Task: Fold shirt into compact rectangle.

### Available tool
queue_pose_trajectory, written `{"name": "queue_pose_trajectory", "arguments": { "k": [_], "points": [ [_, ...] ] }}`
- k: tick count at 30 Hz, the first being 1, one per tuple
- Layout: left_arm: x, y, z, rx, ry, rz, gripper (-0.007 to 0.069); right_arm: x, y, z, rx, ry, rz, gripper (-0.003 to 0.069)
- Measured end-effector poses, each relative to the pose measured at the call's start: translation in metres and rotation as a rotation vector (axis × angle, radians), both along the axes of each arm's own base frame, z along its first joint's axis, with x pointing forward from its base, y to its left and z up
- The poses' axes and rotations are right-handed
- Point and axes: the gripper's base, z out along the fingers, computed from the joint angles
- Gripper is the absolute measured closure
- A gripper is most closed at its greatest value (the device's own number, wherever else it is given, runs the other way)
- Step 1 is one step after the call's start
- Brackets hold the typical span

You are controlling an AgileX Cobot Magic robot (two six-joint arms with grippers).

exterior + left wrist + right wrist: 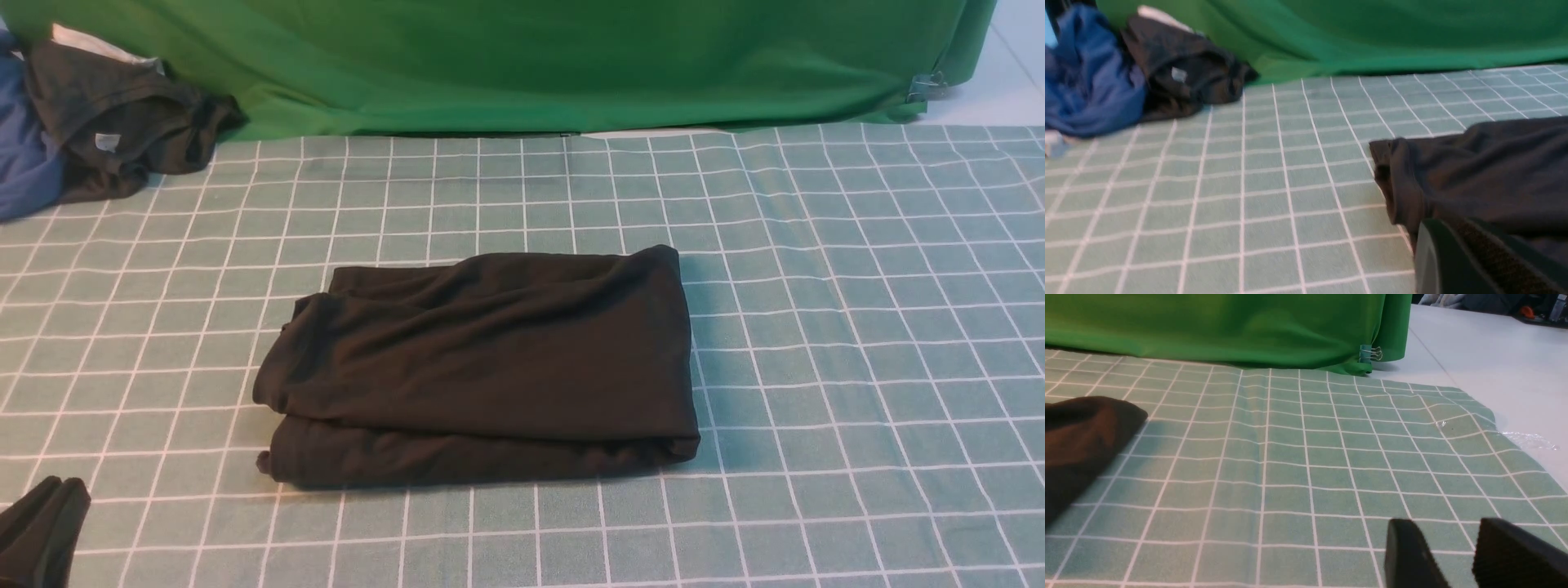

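Light: bright, even, diffuse | Shadows: soft, faint beside shirt (482, 367) | Glare: slight on plastic (1531, 439) | Blur: left wrist view soft

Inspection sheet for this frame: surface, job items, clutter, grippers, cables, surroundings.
Surface: green checked tablecloth, slightly wrinkled.
Job's things: black shirt folded into a rough rectangle mid-table, layered edges uneven on the robot's left.
Clutter: dark grey garment with pale tag and blue garment, heaped at far left.
Grippers: left gripper shut, holding nothing, near left corner; right gripper part open, empty, above bare cloth.
Cables: nothing seen.
Surroundings: green backdrop, binder clip on its right corner; white tabletop beyond the cloth.
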Motion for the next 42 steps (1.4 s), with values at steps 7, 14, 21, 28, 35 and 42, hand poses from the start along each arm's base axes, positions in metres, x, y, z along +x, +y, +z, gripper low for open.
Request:
{"name": "queue_pose_trajectory", "arguments": {
  "k": [7,14,21,28,35,42],
  "points": [
    [0.0,-0.0002,0.0002,-0.01,-0.002,-0.001,0.0612,0.0,0.0,0.0,0.0,0.0,0.0,0.0421],
    [0.0,-0.0004,0.0002,-0.019,-0.002,-0.002,0.0612,0.0,0.0,0.0,0.0,0.0,0.0,0.042],
    [0.0,-0.0004,0.0002,-0.02,-0.001,-0.002,0.0612,0.0,0.0,0.0,0.0,0.0,0.0,0.042],
    [0.0,-0.0005,0.0002,-0.024,-0.001,-0.002,0.061,0.0,0.0,0.0,0.0,0.0,0.0,0.042],
    [0.0,-0.0005,0.0002,-0.026,-0.001,-0.002,0.061,0.0,0.0,0.0,0.0,0.0,0.0,0.042],
    [0.0,-0.0005,0.0002,-0.026,-0.001,-0.002,0.061,0.0,0.0,0.0,0.0,0.0,0.0,0.042]
  ]
}}
